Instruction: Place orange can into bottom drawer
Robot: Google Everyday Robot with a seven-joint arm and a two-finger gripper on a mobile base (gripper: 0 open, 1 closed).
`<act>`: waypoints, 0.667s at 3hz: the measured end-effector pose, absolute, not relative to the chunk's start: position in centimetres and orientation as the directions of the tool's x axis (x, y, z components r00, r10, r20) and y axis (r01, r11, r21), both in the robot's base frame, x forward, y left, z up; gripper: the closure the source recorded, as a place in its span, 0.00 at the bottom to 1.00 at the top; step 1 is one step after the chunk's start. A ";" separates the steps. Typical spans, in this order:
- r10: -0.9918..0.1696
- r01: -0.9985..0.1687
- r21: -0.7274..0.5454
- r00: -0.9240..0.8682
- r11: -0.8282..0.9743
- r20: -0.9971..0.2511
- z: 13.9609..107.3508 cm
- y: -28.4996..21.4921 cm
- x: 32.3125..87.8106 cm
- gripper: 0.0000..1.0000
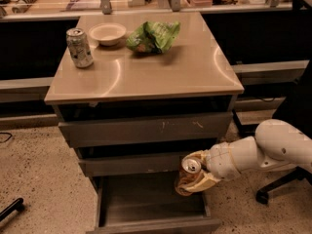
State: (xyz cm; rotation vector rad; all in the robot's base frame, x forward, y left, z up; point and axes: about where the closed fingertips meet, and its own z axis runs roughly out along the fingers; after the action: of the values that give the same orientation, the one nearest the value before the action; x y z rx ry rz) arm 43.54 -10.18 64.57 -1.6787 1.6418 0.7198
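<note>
So the hand [199, 180] is down low on the right side of the cabinet, in front of the drawers. It is wrapped tight around the orange can [189, 169], with the can's silver top facing up. The white arm [253, 155] reaches in from the right so the can can get past the drawer fronts.

The bottom drawer [146, 201] is pulled out, and it looks bare inside. The can hangs just over the drawer's right side, right below the middle drawer [131, 164]. It is not in the drawer yet. I think the hand needs to go down a bit and more over the middle, so the can does not bump the drawer's side wall. Then it can let go.

Up on the worktop [161, 77], a silver can [79, 47] stands near the middle of the left edge. A little bowl [107, 33] and a green bag [153, 35] sit by the back edge. They are not part of this job.
</note>
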 end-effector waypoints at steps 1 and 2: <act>-0.629 -0.994 -0.101 0.098 -0.031 -0.771 60.7 -9.4 43.7 1.00; -0.618 -0.985 -0.137 0.175 -0.109 -0.766 53.6 -7.3 44.8 1.00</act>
State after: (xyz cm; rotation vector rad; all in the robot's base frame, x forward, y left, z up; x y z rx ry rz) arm 44.80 -7.31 53.59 -1.8068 1.5155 0.7238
